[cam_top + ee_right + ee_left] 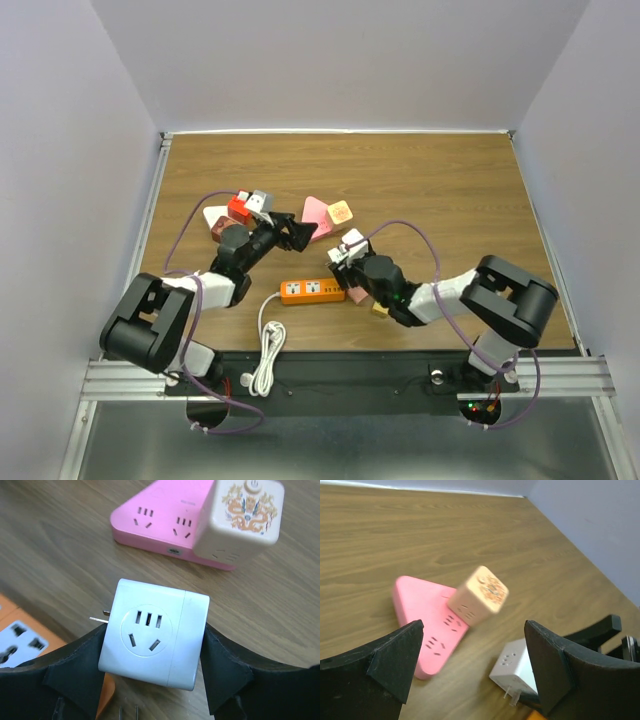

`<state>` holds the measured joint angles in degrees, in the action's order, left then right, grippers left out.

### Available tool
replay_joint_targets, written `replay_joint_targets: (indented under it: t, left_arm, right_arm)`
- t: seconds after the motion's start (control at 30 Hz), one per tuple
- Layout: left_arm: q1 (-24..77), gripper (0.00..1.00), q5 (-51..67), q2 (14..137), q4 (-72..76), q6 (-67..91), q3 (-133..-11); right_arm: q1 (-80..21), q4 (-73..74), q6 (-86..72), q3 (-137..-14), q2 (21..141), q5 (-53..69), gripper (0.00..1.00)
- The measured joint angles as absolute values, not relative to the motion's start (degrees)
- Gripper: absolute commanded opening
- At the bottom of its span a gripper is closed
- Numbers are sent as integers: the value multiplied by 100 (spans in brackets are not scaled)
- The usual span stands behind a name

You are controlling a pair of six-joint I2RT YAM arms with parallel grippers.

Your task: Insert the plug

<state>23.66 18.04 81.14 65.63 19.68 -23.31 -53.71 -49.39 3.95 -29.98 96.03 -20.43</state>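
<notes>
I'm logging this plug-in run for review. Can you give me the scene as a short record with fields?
right tool: shut on the white cube adapter, its prongs sticking out sideways
left tool: open, holding nothing
orange power strip: lying flat, sockets up, beside the right tool
pink triangular power strip: lying flat, beyond the white adapter
beige cube adapter: sitting tilted on the pink strip
task state: adapter not yet in the orange strip

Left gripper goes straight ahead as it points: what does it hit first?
The left gripper would likely pass over the pink strip, with the beige cube right by it; depth is unclear.
</notes>
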Motion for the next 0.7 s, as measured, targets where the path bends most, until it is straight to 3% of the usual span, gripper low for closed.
replay_joint_targets:
  t: [0.37,0.7]
  left_arm:
    - [2687,93,3017,7387,7030,2473,-1920]
    - [2840,93,3234,7205,7059,2609,-1769]
  right_arm:
    - [-5371,-5415,1546,-2252,8298,-711,0]
    - [-5371,-5806,2182,-1575,7067,377,1]
